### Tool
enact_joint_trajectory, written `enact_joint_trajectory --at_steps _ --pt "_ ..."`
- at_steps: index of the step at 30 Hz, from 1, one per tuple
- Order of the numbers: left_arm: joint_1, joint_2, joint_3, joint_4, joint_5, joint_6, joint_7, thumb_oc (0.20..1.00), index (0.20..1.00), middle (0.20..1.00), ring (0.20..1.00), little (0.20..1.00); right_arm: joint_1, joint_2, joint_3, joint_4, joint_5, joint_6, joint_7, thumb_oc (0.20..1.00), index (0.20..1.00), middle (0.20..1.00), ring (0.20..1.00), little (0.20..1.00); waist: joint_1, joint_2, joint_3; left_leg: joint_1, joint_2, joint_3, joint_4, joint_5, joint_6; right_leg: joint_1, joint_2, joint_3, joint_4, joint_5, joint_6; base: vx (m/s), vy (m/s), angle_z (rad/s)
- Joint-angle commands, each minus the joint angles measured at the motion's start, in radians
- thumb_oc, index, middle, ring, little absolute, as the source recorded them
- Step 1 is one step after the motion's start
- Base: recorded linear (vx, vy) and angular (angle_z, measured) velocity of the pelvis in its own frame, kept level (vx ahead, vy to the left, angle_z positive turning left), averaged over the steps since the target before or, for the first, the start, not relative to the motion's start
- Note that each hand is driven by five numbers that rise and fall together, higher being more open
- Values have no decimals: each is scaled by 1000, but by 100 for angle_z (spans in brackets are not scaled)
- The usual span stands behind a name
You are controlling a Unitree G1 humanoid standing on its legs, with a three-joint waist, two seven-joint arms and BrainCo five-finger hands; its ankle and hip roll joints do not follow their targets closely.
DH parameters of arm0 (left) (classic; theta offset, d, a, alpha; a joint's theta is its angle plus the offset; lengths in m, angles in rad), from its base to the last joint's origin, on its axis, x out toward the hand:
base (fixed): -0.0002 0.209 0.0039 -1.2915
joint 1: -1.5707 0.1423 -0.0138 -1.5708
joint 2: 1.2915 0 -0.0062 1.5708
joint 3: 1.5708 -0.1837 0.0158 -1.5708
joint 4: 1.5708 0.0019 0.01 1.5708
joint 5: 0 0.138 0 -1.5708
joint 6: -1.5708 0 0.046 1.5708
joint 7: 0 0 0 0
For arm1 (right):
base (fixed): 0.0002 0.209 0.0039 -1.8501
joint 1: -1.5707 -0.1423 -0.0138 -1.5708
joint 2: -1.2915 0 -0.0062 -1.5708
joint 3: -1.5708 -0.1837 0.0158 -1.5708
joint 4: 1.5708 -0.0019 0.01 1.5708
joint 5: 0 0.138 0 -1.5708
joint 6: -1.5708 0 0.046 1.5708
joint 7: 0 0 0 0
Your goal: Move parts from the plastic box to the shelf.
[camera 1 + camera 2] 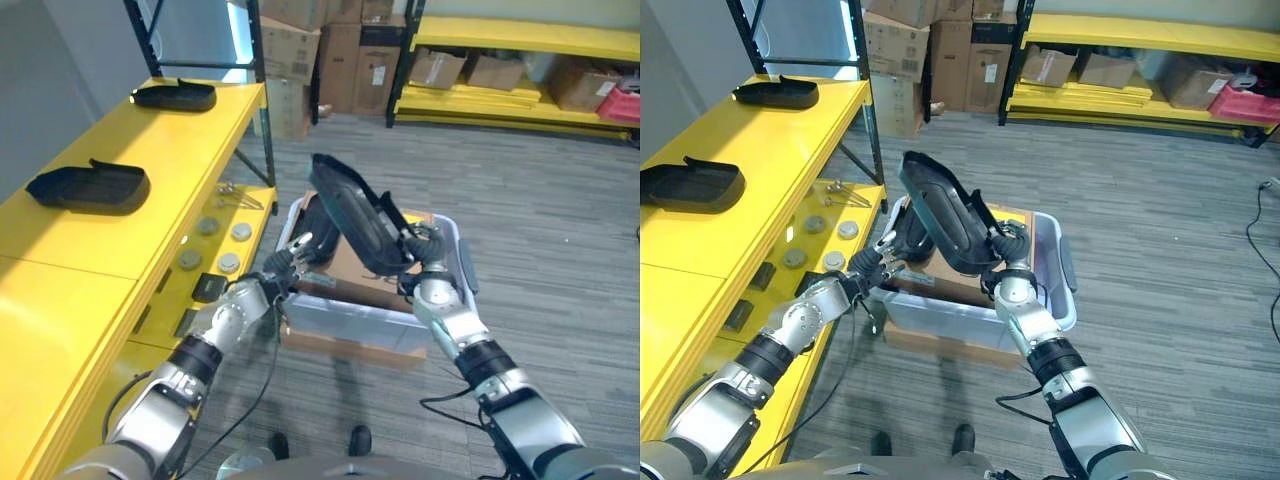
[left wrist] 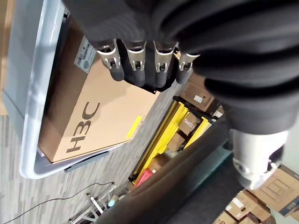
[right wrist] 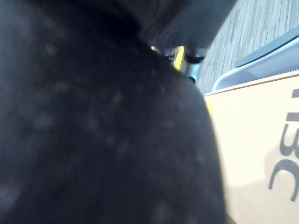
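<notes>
- The big yellow shelf [image 1: 150, 200] runs along the robot's left side. Its top deck carries two black parts: one near part [image 1: 88, 186] and a far part [image 1: 174, 95] close to the back corner.
- On the shelf's lower level there are a few round grey discs [image 1: 215, 243] and a small dark block [image 1: 208, 288]; can't tell what those really are.
- The clear plastic box [image 1: 440, 300] sits on the grey floor right in front of the robot, just beside the shelf, with a flat cardboard box [image 1: 350, 270] lying inside it. In the left wrist view you get the same cardboard [image 2: 103, 112] sitting inside the box's pale rim.
- The part being moved is a long black tray-shaped part [image 1: 350, 210], tilted up on its edge above the plastic box, lifted clear of the cardboard.
- The right hand [image 1: 418, 248] has it: it sits at the part's lower right end, fingers curled around the edge. The right wrist view is pretty much just a dark surface right up against the lens, with a bit of cardboard [image 3: 252, 154] off to the side.
- The left hand [image 1: 290, 258] is at the box's near left corner, beside the part's lower edge. Its fingers [image 2: 135, 63] are spread open in a row, and they're not grabbing the part, just sitting next to it.
</notes>
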Motion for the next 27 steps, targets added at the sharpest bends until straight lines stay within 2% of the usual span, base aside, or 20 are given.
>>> enact_joint_trajectory --at_steps 1,10,16,24,27 --pt "-103 -59 -63 85 -1 -13 -12 1000 1000 1000 1000 1000 -124 1 11 28 -16 -74 -3 200 200 200 200 200 26 13 -74 -22 51 -52 2 -62 -46 61 -32 8 2 -132 102 0 0 0" --pt "-107 -115 -105 86 -21 -47 28 1000 1000 1000 1000 1000 -129 23 45 27 -38 -46 44 200 200 200 200 200 15 12 -78 -14 47 -48 -5 -67 -43 60 -32 12 2 -134 105 0 0 0" --pt "-118 -145 -110 60 -55 -133 57 1000 1000 1000 1000 1000 -134 65 101 44 -59 -15 74 200 200 200 200 200 19 10 -81 -8 47 -52 -9 -70 -44 66 -32 6 -1 -137 104 0 0 0" --pt "-121 -116 -58 24 -82 -231 80 1000 1000 1000 1000 1000 -117 76 127 39 -79 0 80 200 200 200 200 200 30 13 -81 -4 45 -58 -11 -69 -48 74 -34 -8 -4 -140 103 0 0 0" --pt "-112 -87 -23 13 -91 -241 58 1000 1000 1000 1000 1000 -108 71 127 38 -80 4 73 200 200 200 200 200 40 15 -83 -3 43 -66 -14 -68 -49 78 -34 -14 -5 -142 102 -1 3 2"
